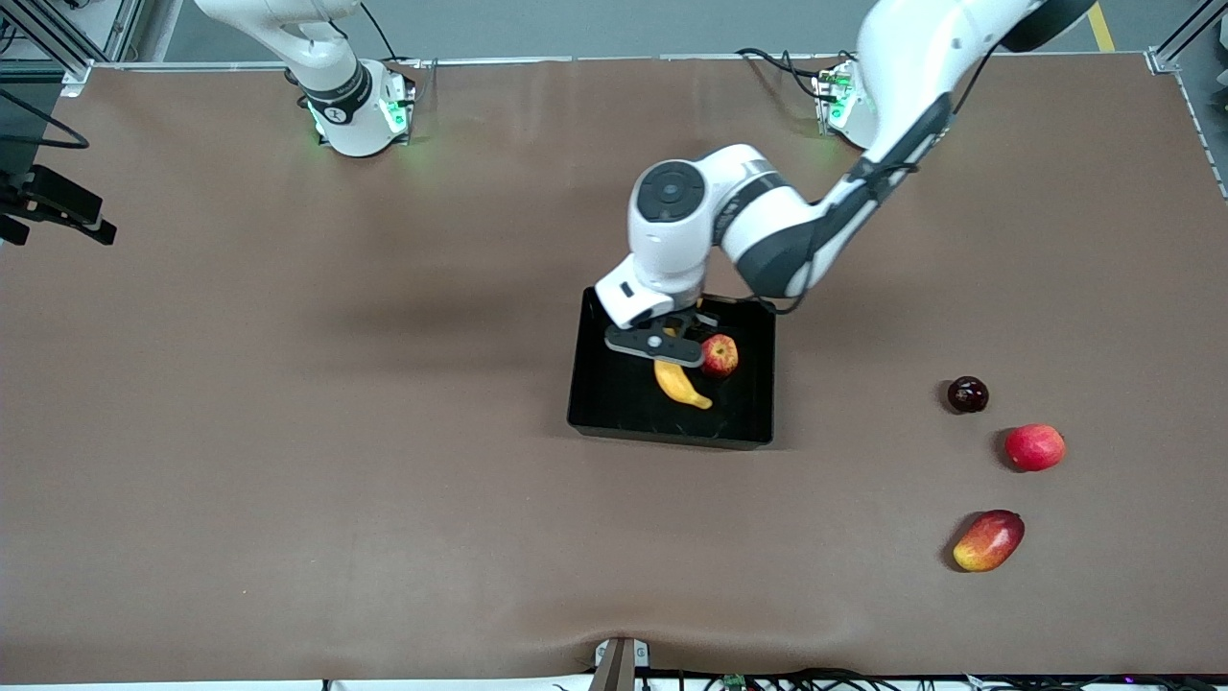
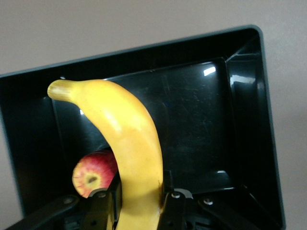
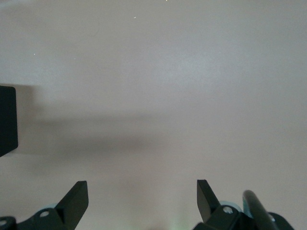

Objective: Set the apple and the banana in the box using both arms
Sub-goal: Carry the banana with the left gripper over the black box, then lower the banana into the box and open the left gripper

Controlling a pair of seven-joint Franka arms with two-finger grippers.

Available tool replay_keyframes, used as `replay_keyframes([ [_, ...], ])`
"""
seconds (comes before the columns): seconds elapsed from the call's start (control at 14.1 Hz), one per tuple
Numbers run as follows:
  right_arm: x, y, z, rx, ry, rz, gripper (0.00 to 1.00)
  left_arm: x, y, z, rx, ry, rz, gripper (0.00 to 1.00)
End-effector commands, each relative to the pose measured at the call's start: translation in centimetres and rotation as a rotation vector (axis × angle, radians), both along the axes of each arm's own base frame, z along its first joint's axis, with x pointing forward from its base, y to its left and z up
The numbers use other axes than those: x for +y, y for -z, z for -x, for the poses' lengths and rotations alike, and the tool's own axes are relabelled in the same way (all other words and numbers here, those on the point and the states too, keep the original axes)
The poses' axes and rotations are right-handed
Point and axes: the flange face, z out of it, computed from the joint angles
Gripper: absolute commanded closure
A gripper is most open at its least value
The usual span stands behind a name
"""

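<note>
So the left arm (image 1: 767,230) comes in from the upper right of the front view and reaches down into the middle of the frame, where its left gripper (image 1: 672,347) sits over the black box (image 1: 614,398). The wrist view shows it best: the gripper's 2 fingers (image 2: 175,208) are clamped on the banana (image 2: 129,143) around its middle, and the rest of the banana curves out over the box floor. The apple (image 1: 720,354) is already lying in the box, below the banana and well clear of it, toward the left arm's end of the table. The right arm (image 1: 326,67) just waits up in the upper left of the frame, and its right gripper (image 3: 142,199) hangs over bare brown table with the fingers spread wide apart, nothing between them. Off at the lower right of the front view there are 3 more fruits on the table: a dark plum (image 1: 967,393), a red fruit (image 1: 1034,447) and a mango (image 1: 988,540), all well apart from the box.
</note>
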Motion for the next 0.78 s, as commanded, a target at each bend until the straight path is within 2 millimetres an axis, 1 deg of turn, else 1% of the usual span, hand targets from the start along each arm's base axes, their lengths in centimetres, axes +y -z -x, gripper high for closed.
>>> replay_keyframes([
  [0.0, -0.7, -0.6, 0.8, -0.004, 0.001, 0.01, 0.0, -2.2, 2.0, -0.6, -0.022, 0.003, -0.002, 1.0],
  [0.14, -0.6, -0.6, 0.8, -0.005, -0.001, 0.009, 0.0, -3.1, 3.5, -0.3, -0.043, 0.006, -0.012, 1.0],
  [0.35, -0.7, -0.6, 0.8, -0.005, 0.002, 0.009, 0.0, -4.3, 6.8, 0.6, -0.024, 0.027, -0.007, 1.0],
  [0.5, -0.7, -0.6, 0.8, -0.005, 0.002, 0.007, 0.0, -4.5, 8.2, 0.6, -0.019, 0.031, 0.014, 1.0],
  [0.57, -0.7, -0.6, 0.8, -0.005, 0.002, 0.007, 0.0, -4.3, 9.1, 0.1, -0.025, 0.028, 0.026, 1.0],
  [0.71, -0.8, -0.5, 0.8, -0.002, 0.004, 0.007, 0.0, -4.6, 11.3, 0.4, -0.037, 0.041, 0.034, 1.0],
])
